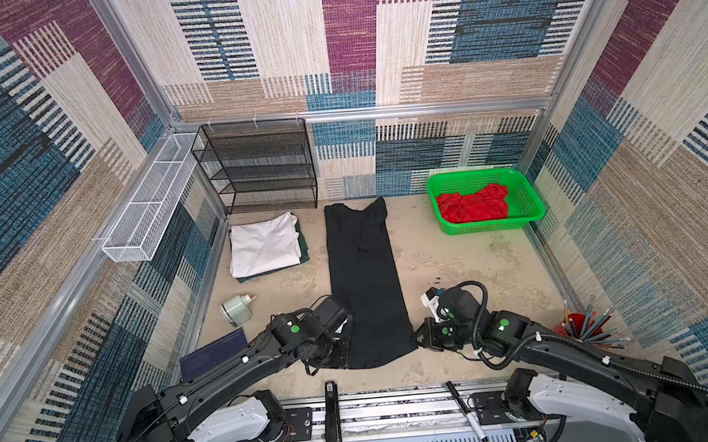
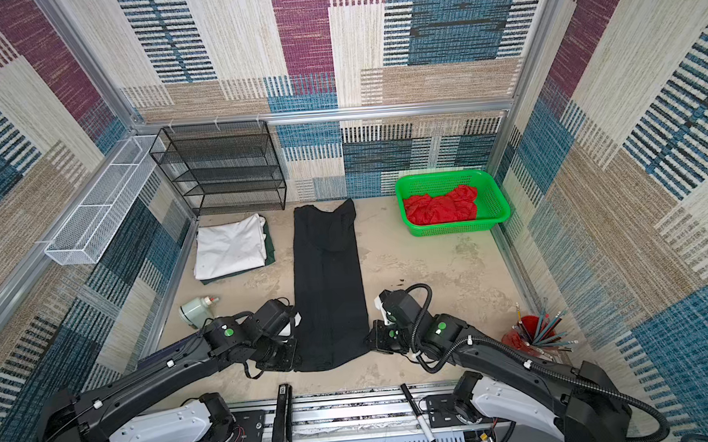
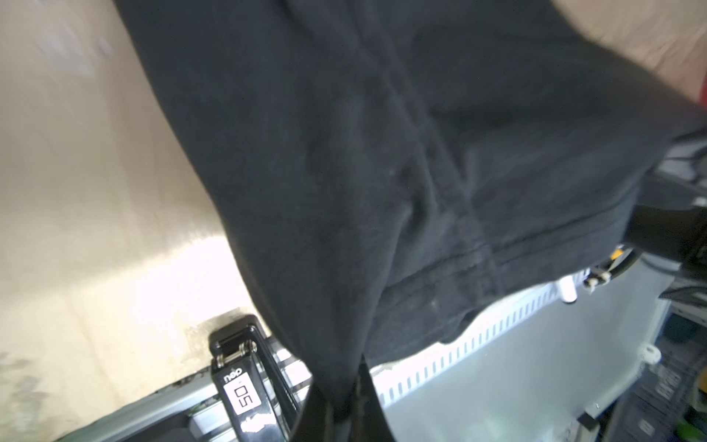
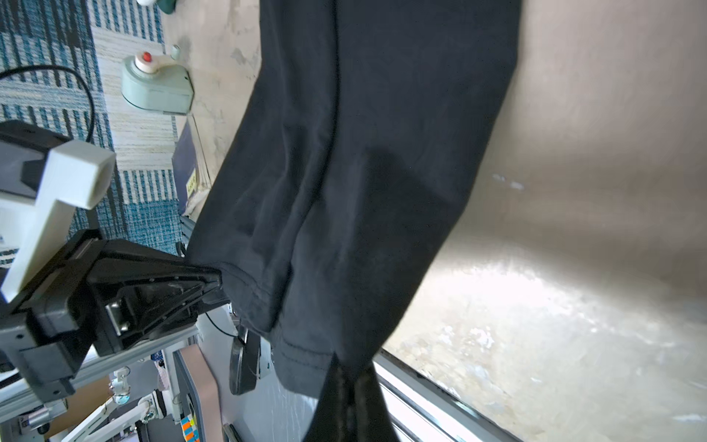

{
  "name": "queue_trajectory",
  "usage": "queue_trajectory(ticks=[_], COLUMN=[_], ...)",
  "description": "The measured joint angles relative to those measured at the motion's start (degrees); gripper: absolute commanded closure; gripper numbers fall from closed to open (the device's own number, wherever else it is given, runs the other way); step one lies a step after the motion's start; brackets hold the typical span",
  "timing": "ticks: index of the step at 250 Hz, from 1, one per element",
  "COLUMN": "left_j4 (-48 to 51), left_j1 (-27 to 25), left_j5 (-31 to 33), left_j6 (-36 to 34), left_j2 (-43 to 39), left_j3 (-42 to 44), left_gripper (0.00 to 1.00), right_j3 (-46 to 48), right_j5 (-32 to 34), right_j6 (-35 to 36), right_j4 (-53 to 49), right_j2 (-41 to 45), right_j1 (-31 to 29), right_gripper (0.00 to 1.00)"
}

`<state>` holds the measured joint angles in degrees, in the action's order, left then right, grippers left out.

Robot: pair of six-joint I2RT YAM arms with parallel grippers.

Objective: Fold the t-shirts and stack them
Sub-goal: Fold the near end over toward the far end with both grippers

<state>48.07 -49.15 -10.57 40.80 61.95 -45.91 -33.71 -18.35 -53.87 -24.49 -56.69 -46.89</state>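
The black t-shirt (image 1: 363,279) lies on the desk (image 1: 471,265) as a long narrow strip. It runs down the middle from near the back wall to the near edge, with its sides folded in. The left hand (image 1: 350,355) is at the strip's near left corner. In the left wrist view its fingers (image 3: 325,405) are pressed together, pinching the hem of the black cloth. The right hand (image 1: 419,338) is at the near right corner. In the right wrist view its fingers (image 4: 367,398) are likewise closed on the hem, and the cloth spreads away from them across the desk.

To the left of the strip, a folded white t-shirt (image 1: 264,245) rests on top of a dark green t-shirt (image 1: 304,249), of which only a thin edge shows along the right and near sides. This small stack is apart from the black cloth.

At the back right, a red t-shirt (image 1: 472,207) lies crumpled inside a green basket (image 1: 483,174), well away from both hands.
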Motion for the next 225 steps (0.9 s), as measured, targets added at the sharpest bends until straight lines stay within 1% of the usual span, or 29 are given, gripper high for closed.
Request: queue_trajectory(ticks=[30,41,74,122,171,225], left_j4=[1.6,1.7,0.3,-4.4,-7.0,-8.9], left_j1=[2.5,4.0,8.3,14.7,19.2,24.0], left_j5=[4.3,5.3,6.9,7.1,7.0,5.4], left_j6=[-2.1,-3.2,-6.2,-11.6,-15.8,-18.7], left_j2=[0.7,1.1,2.6,8.6,16.5,24.5], left_j3=[-3.5,-4.2,-5.7,-9.6,-16.4,-23.9], left_gripper=[1.00,1.00,1.00,1.00,1.00,1.00], right_j3=[-2.8,-3.3,-4.7,-9.9,-16.9,-23.0], right_j5=[2.6,3.6,3.6,3.8,3.3,3.3], right_j6=[0.6,1.1,3.1,7.6,12.3,15.7], right_j4=[0.5,1.0,3.5,8.4,11.3,13.2], right_j2=[-2.6,-3.7,-6.8,-12.7,-22.9,-29.9], right_j1=[1.5,2.5,5.7,10.5,14.1,17.3], right_gripper=[1.00,1.00,1.00,1.00,1.00,1.00])
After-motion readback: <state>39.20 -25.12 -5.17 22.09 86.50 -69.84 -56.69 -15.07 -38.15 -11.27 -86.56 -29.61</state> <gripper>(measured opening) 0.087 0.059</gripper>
